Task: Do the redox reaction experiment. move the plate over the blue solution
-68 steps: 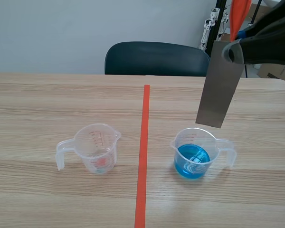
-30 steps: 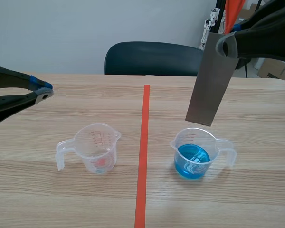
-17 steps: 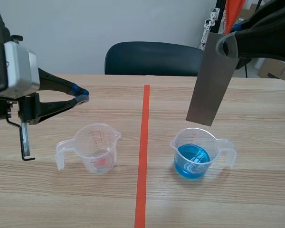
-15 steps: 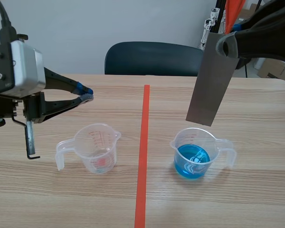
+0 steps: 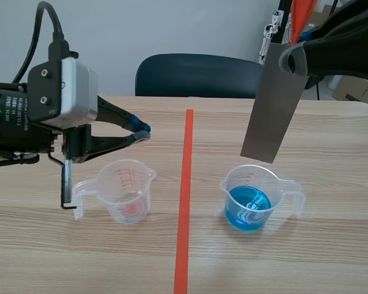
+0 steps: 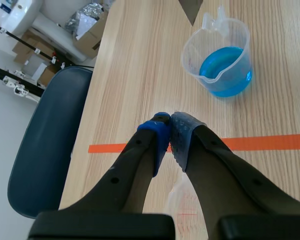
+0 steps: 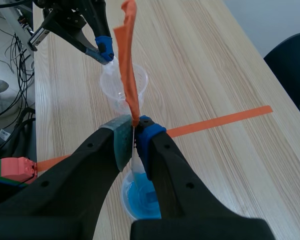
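A grey metal plate [image 5: 275, 104] hangs upright, my right gripper [image 5: 296, 61] shut on its top end. Its lower edge is just above the far rim of the clear beaker of blue solution [image 5: 251, 199]. In the right wrist view the plate [image 7: 127, 60] shows edge-on as a thin grey strip between the right gripper's fingers, with the blue beaker [image 7: 140, 197] beneath the fingers. My left gripper [image 5: 140, 130] is shut on nothing, above and behind an empty clear beaker [image 5: 126, 190]. Ahead of the left gripper [image 6: 169, 125] stands the blue beaker [image 6: 224, 62].
An orange tape line [image 5: 184, 196] runs down the table between the two beakers. A dark blue chair [image 5: 202, 75] stands behind the far table edge. The left arm's grey camera housing [image 5: 64, 92] hangs over the table's left side.
The left arm has come in from the left and moved right, its shut gripper now over the empty beaker. The right gripper shifted the plate slightly left, then held still.
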